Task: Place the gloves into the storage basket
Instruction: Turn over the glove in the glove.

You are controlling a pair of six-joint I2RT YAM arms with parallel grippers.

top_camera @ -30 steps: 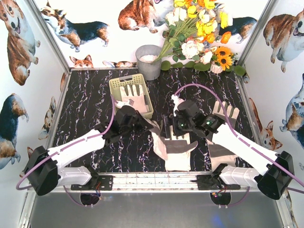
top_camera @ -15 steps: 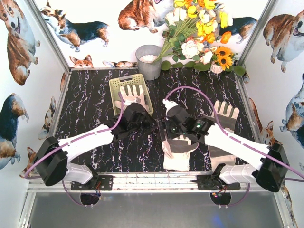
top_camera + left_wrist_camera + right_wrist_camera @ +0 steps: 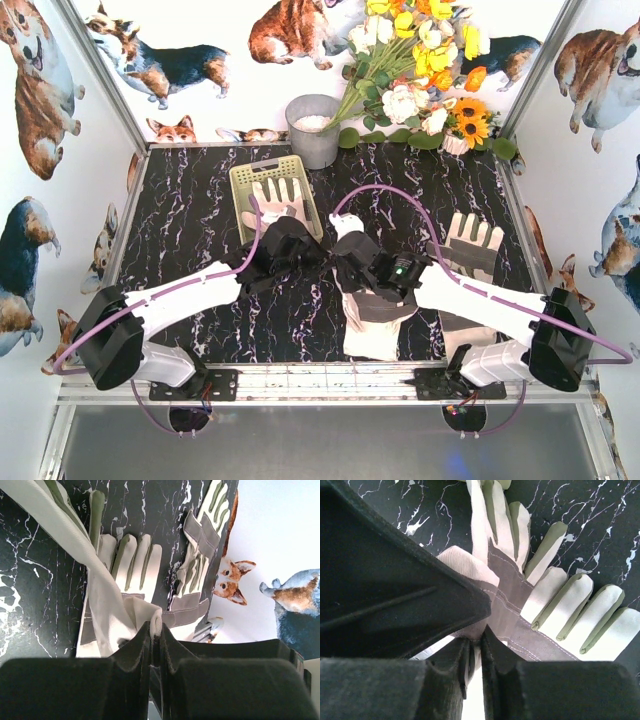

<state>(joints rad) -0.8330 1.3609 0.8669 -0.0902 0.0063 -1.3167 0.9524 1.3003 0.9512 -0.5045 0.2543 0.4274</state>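
**Top view:** The left pincer [image 3: 312,255] and right pincer [image 3: 338,265] were close together at the middle of the black, white-veined marble-pattern bench [image 3: 190,220]. They were just in front of the shallow pale yellow-green slotted plastic basket [image 3: 264,163]. One cream-white work glove with grey patches [image 3: 278,198] lay flat inside the basket. A second glove [image 3: 375,318] lay on the bench below the right pincer, and two more gloves [image 3: 472,243] lay to the right, partly under that arm. A grey metal bucket [image 3: 313,135] and a bunch of yellow and white flowers [image 3: 420,60] stood against the back wall. From this height, neither pincer's grip could be made out.

**Left wrist:** The left pincer [image 3: 156,626] was pressed together on a fold of cream fabric, pinching a held glove [image 3: 115,610] that trailed away across the frame. Three gloves lay flat on the bench beyond it, one near [image 3: 132,560] and two by the corgi-print wall [image 3: 200,550].

**Right wrist:** The right pincer [image 3: 475,647] was drawn nearly together, nipping the cloth of a raised grey-patched glove [image 3: 570,615], above one whose fingers were spread on the bench. The raised glove's fingers [image 3: 495,515] overlapped it above. Whether both pincers gripped the same glove could not be told.
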